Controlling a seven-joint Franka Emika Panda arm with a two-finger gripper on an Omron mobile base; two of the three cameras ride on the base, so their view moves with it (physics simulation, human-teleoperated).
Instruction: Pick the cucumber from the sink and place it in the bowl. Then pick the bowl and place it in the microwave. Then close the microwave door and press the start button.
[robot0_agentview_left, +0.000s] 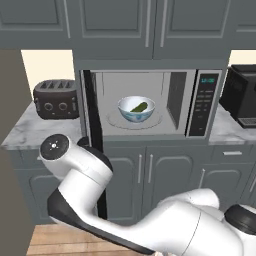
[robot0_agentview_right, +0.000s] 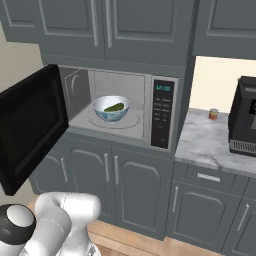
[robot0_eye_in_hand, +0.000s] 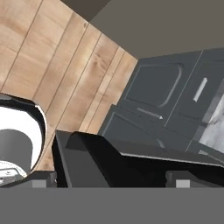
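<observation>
The microwave (robot0_agentview_left: 150, 80) (robot0_agentview_right: 150, 80) stands open under the upper cabinets. Inside it, the white bowl (robot0_agentview_left: 127, 114) (robot0_agentview_right: 103, 114) with a bluish pattern rests on the turntable. The cucumber (robot0_agentview_left: 139, 106) (robot0_agentview_right: 114, 107) lies in that bowl. The microwave door (robot0_agentview_left: 93, 125) (robot0_agentview_right: 30, 125) is swung wide to the left, its black window facing outward. In the hand view my gripper (robot0_eye_in_hand: 110, 180) is open, with the door's dark body (robot0_eye_in_hand: 131, 159) close in front of the fingertips (robot0_eye_in_hand: 41, 181). The control panel (robot0_agentview_left: 206, 100) (robot0_agentview_right: 162, 112) is at the microwave's right. The sink is out of view.
A black toaster (robot0_agentview_left: 55, 98) sits on the marble counter (robot0_agentview_left: 30, 130) left of the microwave. A dark appliance (robot0_agentview_left: 242, 95) (robot0_agentview_right: 245, 120) and a small jar (robot0_agentview_right: 213, 114) stand on the counter at right. Grey lower cabinets (robot0_agentview_right: 125, 185) and wooden floor (robot0_eye_in_hand: 52, 65) lie below.
</observation>
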